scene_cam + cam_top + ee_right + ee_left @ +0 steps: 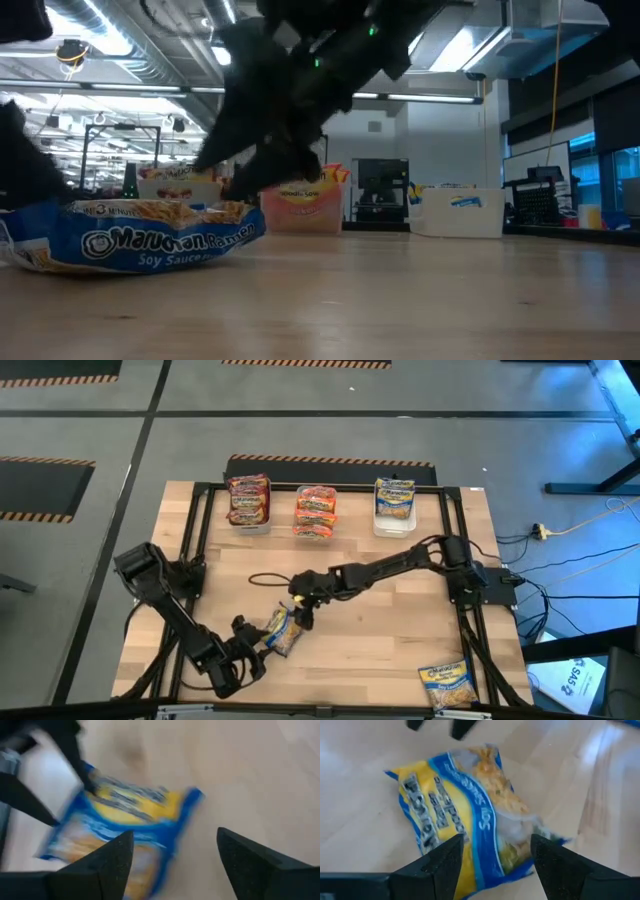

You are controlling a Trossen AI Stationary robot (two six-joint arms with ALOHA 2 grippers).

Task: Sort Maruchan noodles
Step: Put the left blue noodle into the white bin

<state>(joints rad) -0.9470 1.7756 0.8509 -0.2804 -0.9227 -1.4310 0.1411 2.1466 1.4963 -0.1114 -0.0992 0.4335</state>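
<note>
Blue-and-yellow noodle packet lies flat on the table, at about 7 o'clock from the table's centre, between the two end effectors. A second blue packet sits near the 5 o'clock corner, well apart. Along the 12 o'clock edge stand three bins: dark red packets at 11 o'clock, pink-orange packets at 12, blue packets at 1.

Left end effector is at the packet's 7 o'clock end, fingers spread wide on either side of the packet edge, gripping nothing. Right end effector hovers at the packet's 1 o'clock end, fingers also wide apart, holding nothing.

Step in hand, by judgement: one arm takes the packet for the blue bin. The right arm is nearer that bin. To do it well: fingers should close across a short edge or the crimped seam, not the crinkly flat face, which will slip. The left arm should back off first so the two do not collide over the packet. Lift clear before swinging towards 1 o'clock.

Hard to make out: the right wrist view is smeared, so the packet's printing is unreadable there. The low view has dark arm parts blocking the middle. Whether either finger touches the wrapper cannot be told. Packet counts in the bins are not clear.
</note>
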